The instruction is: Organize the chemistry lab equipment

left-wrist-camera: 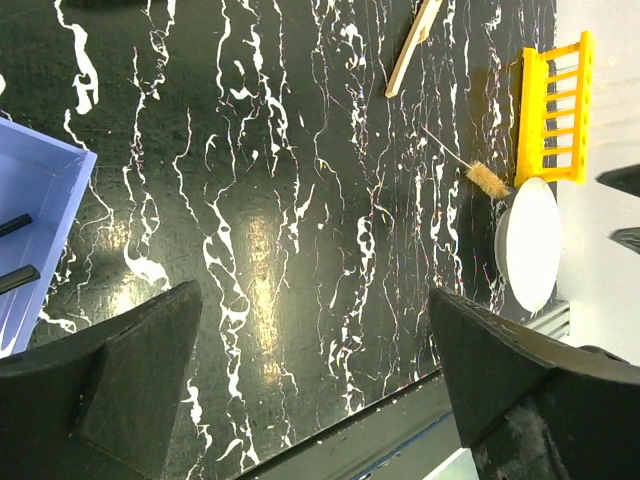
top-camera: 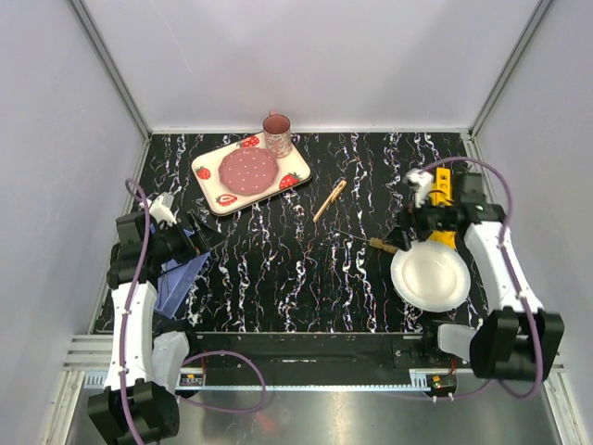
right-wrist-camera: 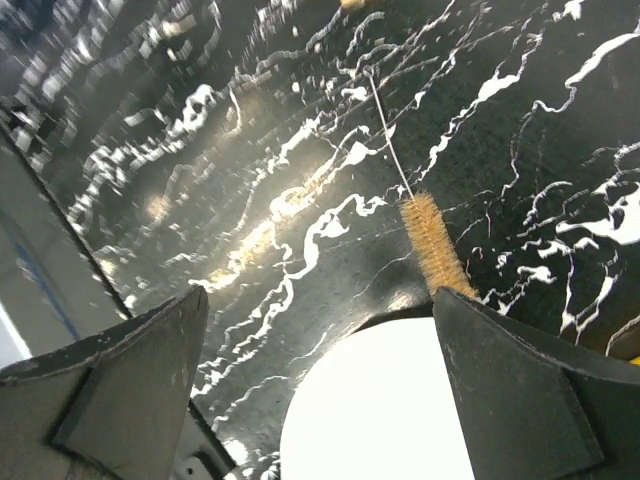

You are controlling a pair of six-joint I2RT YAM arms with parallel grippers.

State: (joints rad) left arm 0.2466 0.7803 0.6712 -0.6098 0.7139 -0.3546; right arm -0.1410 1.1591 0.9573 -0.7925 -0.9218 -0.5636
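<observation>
Table (top-camera: 278, 269): black, glossy, streaked with white marble veining.
Strawberry-patterned tray (top-camera: 208, 188): far side, left of centre, set at an angle; carries a round pink disc (top-camera: 248, 171).
Pink mug (top-camera: 277, 134): upright at the tray's far corner; cannot tell whether it stands on the tray or just behind it.
Wooden tool (top-camera: 329, 200): centre, slender, flat on a diagonal, apart from the rest.
Wire-handled brush (top-camera: 363, 240): right of centre, flat; tan bristle head meets the plate's edge.
Round white plate (top-camera: 431, 278): near right.
Yellow rack (top-camera: 443, 185): just beyond the plate, partly hidden.
Blue bin (top-camera: 181, 273): left edge, open-topped.
</observation>
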